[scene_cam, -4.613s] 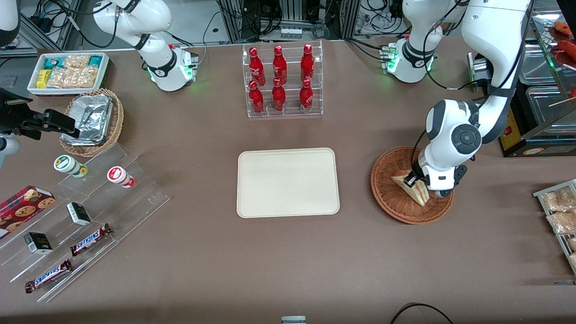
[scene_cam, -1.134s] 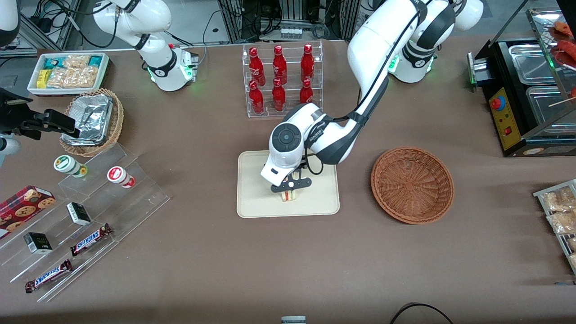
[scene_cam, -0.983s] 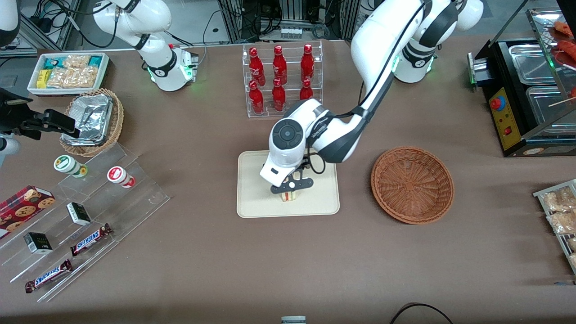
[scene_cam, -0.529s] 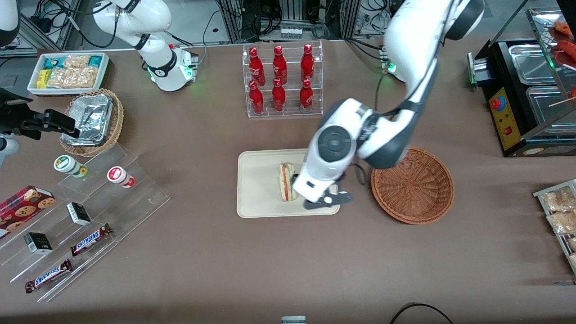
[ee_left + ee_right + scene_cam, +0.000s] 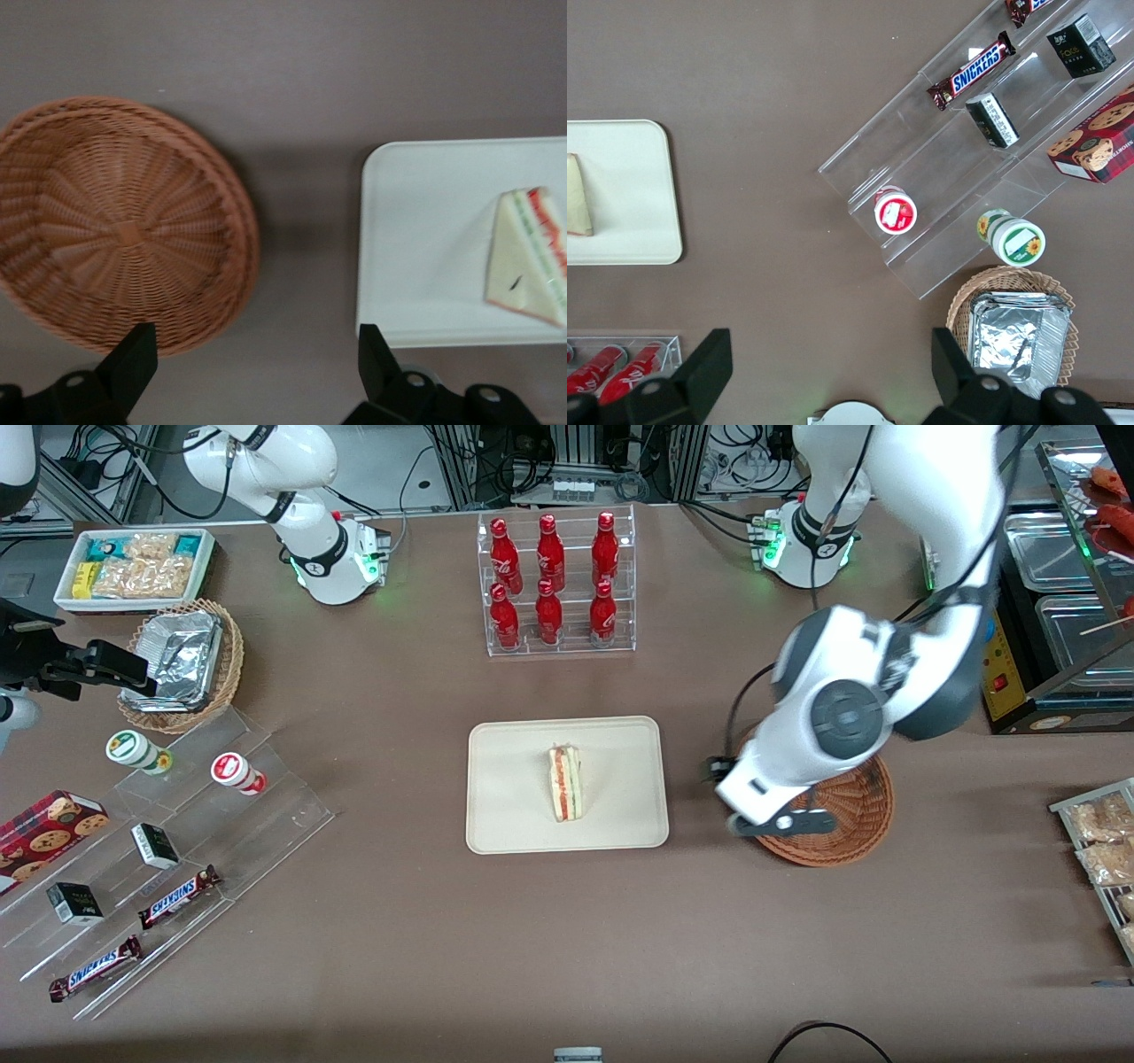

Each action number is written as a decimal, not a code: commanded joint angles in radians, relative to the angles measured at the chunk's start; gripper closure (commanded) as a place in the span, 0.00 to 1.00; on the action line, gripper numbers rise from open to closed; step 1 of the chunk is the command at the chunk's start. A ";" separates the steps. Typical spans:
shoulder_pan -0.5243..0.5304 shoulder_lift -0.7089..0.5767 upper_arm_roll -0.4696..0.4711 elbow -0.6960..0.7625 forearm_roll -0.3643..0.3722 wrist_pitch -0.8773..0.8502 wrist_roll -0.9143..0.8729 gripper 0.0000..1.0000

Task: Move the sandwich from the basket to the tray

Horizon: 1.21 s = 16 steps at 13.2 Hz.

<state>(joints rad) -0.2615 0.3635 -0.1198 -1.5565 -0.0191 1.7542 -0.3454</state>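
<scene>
The sandwich (image 5: 564, 783) stands on its edge in the middle of the cream tray (image 5: 514, 815), red and green filling showing. It also shows in the left wrist view (image 5: 527, 270) on the tray (image 5: 416, 239), and its pale corner shows in the right wrist view (image 5: 576, 199) on the tray (image 5: 629, 195). The reddish-brown wicker basket (image 5: 864, 815) is empty; it also shows in the left wrist view (image 5: 115, 221). My left gripper (image 5: 780, 823) is open and empty, raised above the basket's rim nearest the tray. In the left wrist view the gripper (image 5: 257, 372) hangs over bare table between basket and tray.
A clear rack of red bottles (image 5: 554, 584) stands farther from the front camera than the tray. Toward the parked arm's end are a clear stepped stand with snacks (image 5: 159, 841), a foil-container basket (image 5: 182, 660) and a white snack box (image 5: 133, 567). A metal food counter (image 5: 1054, 602) stands at the working arm's end.
My gripper let go of the sandwich on the tray, rose and swung away toward the basket. The sandwich stays standing on the tray.
</scene>
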 commanded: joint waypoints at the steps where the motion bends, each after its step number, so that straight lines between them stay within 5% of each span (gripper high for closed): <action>1: 0.080 -0.190 -0.009 -0.190 0.008 0.010 0.141 0.00; 9: 0.281 -0.377 -0.015 -0.202 -0.002 -0.169 0.443 0.00; 16: 0.318 -0.399 -0.008 -0.060 0.018 -0.258 0.454 0.00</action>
